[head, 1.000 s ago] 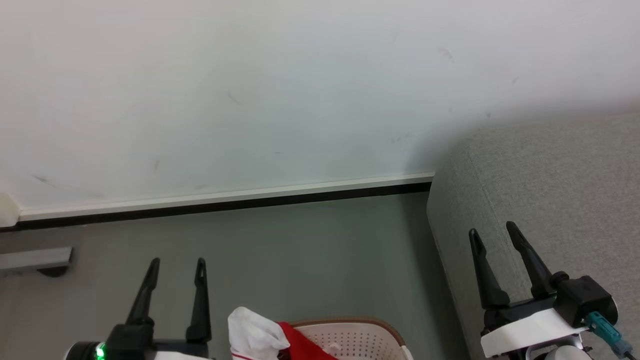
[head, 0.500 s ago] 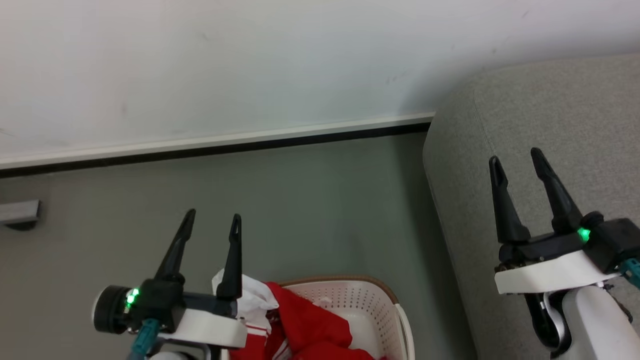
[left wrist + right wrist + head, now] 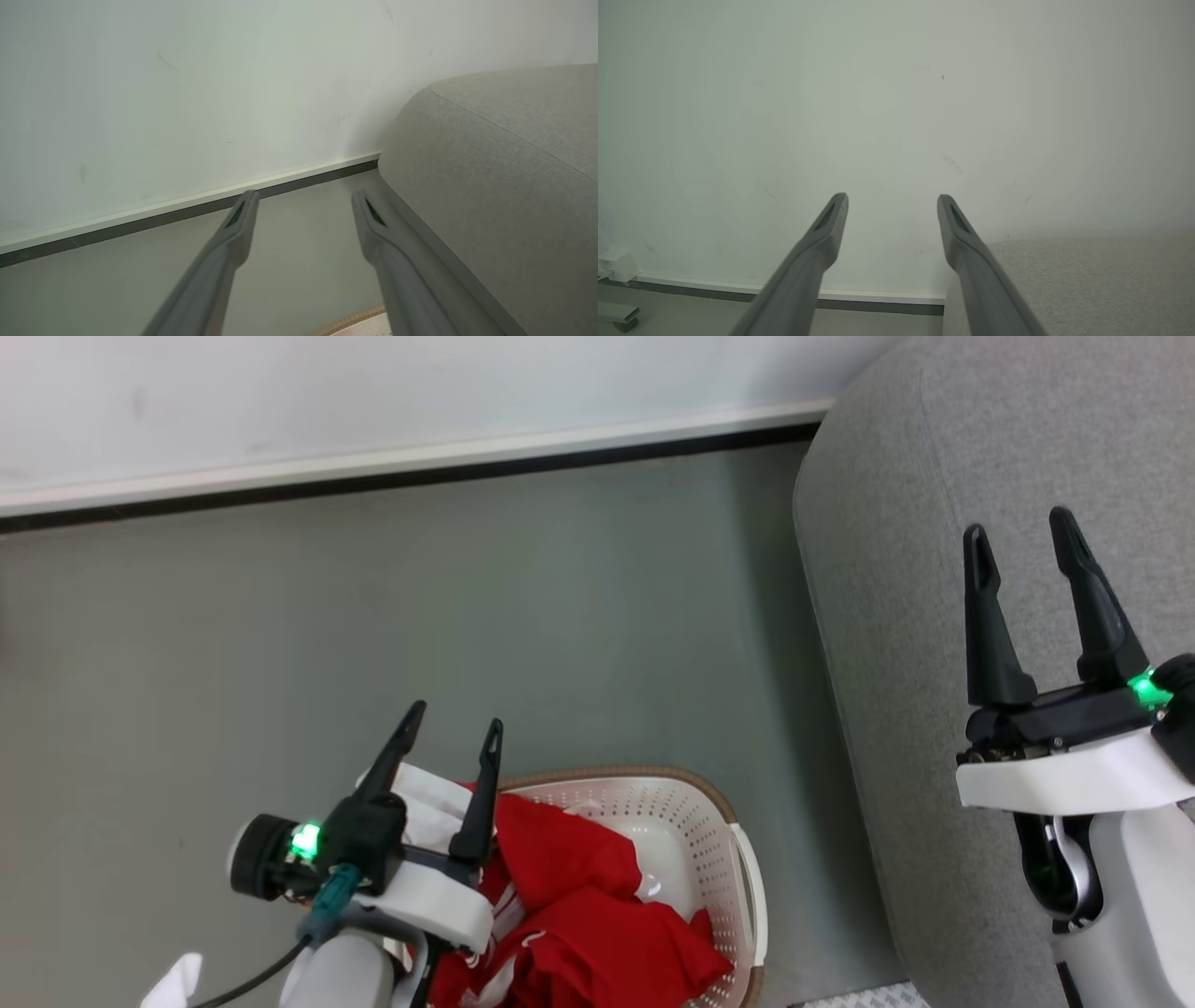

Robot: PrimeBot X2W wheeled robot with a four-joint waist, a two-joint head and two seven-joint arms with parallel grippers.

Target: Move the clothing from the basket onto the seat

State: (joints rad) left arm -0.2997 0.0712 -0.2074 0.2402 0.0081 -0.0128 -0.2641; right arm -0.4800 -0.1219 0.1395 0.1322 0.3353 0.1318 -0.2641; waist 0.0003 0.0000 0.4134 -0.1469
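I face a cream skirting board with a dark lower strip [image 3: 411,457]. Above it rises a scuffed white wall [image 3: 373,383]; below it, smooth grey-green floor [image 3: 560,616]; at its left end, a small white box [image 3: 616,263].

Looked like a sparsely furnished living room, or a mock-up of one. Went by the large light grey fabric sofa [image 3: 934,523] standing by a scuffed plain white wall [image 3: 373,392] with a white skirting board [image 3: 420,457] over a dark strip, on a smooth grey-green floor [image 3: 467,616]. Counted too the perforated cream laundry basket [image 3: 653,777] of red and white clothing [image 3: 579,896] set on that floor near the sofa.
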